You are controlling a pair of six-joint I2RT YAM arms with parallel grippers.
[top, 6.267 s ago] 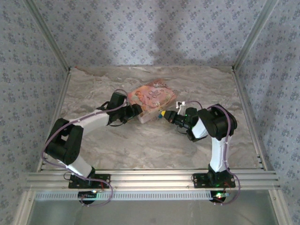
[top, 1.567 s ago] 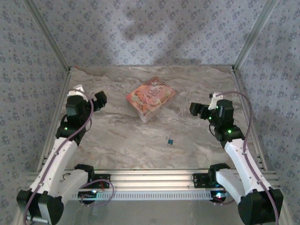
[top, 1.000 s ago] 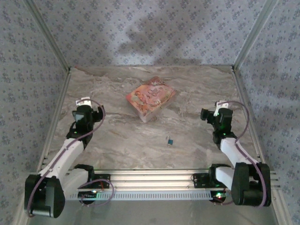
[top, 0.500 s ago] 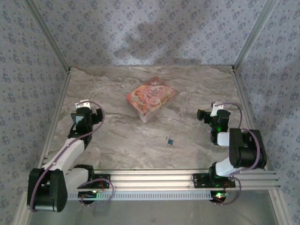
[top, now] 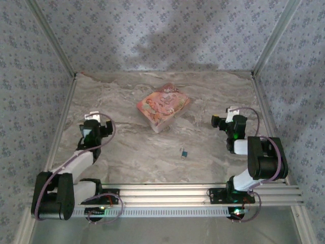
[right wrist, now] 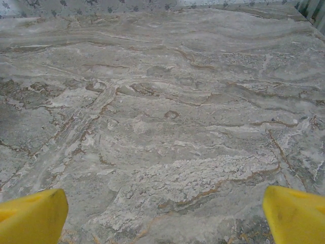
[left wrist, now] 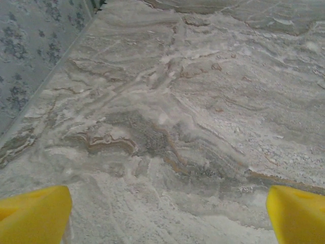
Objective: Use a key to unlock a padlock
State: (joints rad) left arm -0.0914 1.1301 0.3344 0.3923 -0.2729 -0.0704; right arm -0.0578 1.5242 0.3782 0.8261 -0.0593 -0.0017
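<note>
At the left side of the table (top: 132,152), the left gripper (top: 107,125) hangs low over the surface. Its two fingers (left wrist: 33,213) are spread wide with nothing between them. In the left wrist view they show as two smooth yellow tips in the lower corners, with bare table between.

Further right, toward the far side, lies one flat pink-orange box (top: 163,108) with a printed picture on top. It is turned at an angle to the table edges.

The key (top: 184,152) lies flat on the table, nearer to the front than the box. It is between the two grippers, well apart from both and closer to the right one. It is one tiny thin piece with a blue head.

At the right, the right gripper (top: 215,122) is also spread wide and holds nothing. It points toward the far side of the table.

The table has a grey-beige marble pattern with brown veins. The walls (top: 162,35) carry a blue-grey flower pattern.
</note>
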